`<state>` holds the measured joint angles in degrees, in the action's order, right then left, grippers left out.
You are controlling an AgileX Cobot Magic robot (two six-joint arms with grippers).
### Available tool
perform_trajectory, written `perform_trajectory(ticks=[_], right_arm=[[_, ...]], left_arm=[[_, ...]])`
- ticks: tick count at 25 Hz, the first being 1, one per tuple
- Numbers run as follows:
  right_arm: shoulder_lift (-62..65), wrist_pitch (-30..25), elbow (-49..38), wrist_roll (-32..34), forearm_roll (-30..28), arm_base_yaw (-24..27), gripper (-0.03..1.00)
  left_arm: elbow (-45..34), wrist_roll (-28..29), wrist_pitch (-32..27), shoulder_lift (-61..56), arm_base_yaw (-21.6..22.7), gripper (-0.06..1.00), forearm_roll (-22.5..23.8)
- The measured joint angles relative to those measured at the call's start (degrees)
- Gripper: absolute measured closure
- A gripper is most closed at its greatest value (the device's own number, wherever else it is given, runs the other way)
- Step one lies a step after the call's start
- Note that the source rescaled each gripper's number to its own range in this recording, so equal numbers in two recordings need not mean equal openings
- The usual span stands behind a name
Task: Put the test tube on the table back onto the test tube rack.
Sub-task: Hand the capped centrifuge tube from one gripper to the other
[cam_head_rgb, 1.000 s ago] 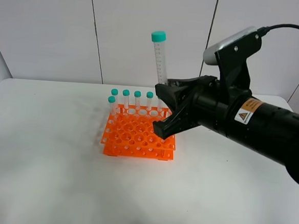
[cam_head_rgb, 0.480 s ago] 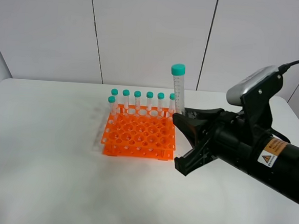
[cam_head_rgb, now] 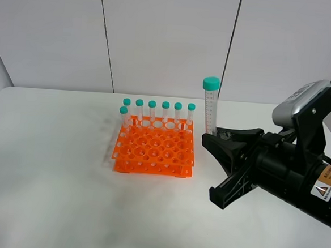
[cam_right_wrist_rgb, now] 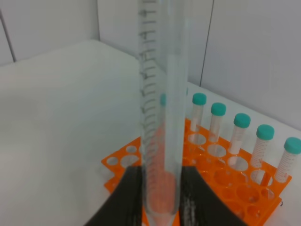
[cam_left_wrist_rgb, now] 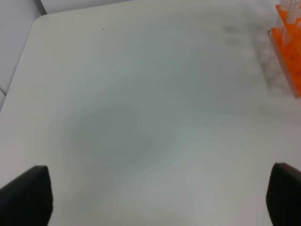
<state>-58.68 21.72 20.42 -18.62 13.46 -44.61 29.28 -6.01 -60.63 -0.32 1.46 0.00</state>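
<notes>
The right gripper [cam_head_rgb: 211, 134] is clamped on the lower end of the test tube [cam_head_rgb: 210, 107], holding it upright with the teal cap on top, apparently clear of the table [cam_head_rgb: 48, 178] and just beside the right edge of the orange test tube rack [cam_head_rgb: 152, 151], in none of its holes. Seven other capped tubes [cam_head_rgb: 165, 110] stand in the rack's far row and left corner. The left gripper [cam_left_wrist_rgb: 155, 195] hovers over bare tabletop, fingers spread wide and holding nothing

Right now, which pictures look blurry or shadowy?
Left wrist view: soft all over, the orange test tube rack smeared. Right wrist view: the held test tube blurred up close, the rack sharper. Exterior high view: crisp, even light, faint shadows.
</notes>
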Motion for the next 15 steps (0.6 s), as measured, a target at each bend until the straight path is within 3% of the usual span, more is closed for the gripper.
perform_trajectory(ticks=[9, 15], right_arm=[[0.0, -0.7, 0.0, 0.0, -0.8, 0.0, 0.93], [0.0, -1.4, 0.0, 0.0, -1.0, 0.0, 0.93]], left_arm=[[0.0, -0.2, 0.2, 0.0, -0.8, -0.05, 0.0], [0.0, -0.2, 1.5, 0.0, -12.5, -0.05, 0.0]])
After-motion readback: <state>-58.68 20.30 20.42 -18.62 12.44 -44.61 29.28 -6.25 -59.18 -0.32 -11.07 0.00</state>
